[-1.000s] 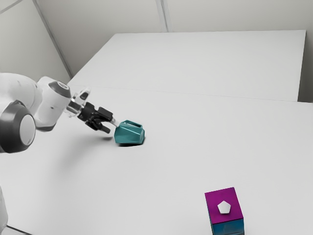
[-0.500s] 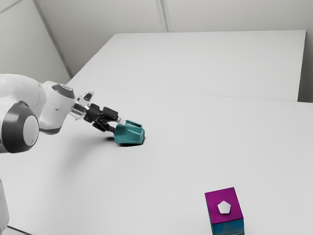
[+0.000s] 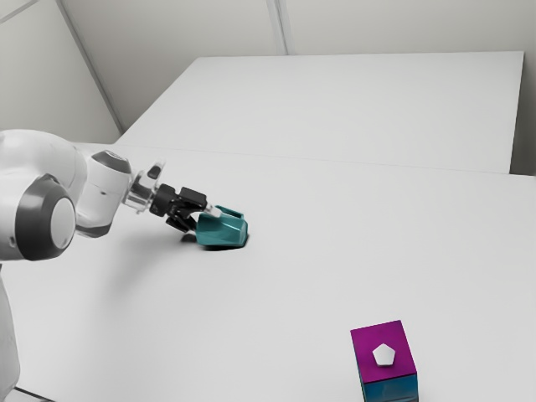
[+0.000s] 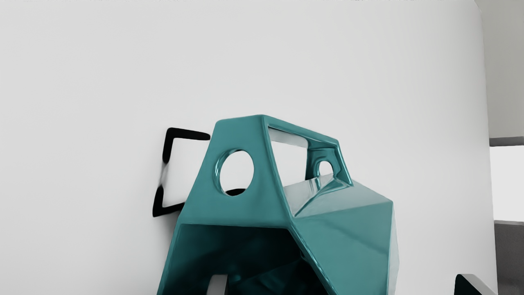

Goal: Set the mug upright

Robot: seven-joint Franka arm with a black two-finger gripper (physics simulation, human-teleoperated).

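A glossy, faceted teal mug (image 3: 224,231) lies on its side, mouth toward my spread gripper (image 3: 204,219). One fingertip (image 4: 217,286) is at its opening, the other outside.

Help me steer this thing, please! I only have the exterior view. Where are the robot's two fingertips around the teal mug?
Observer: In the wrist view, one fingertip shows against the dark mouth of the mug.

Operator: And its partner?

Observer: The other fingertip is outside the mug, with bare table showing between them.

Operator: Does that handle thing have anything odd about it?

Observer: The handle has two round holes, one near each end.
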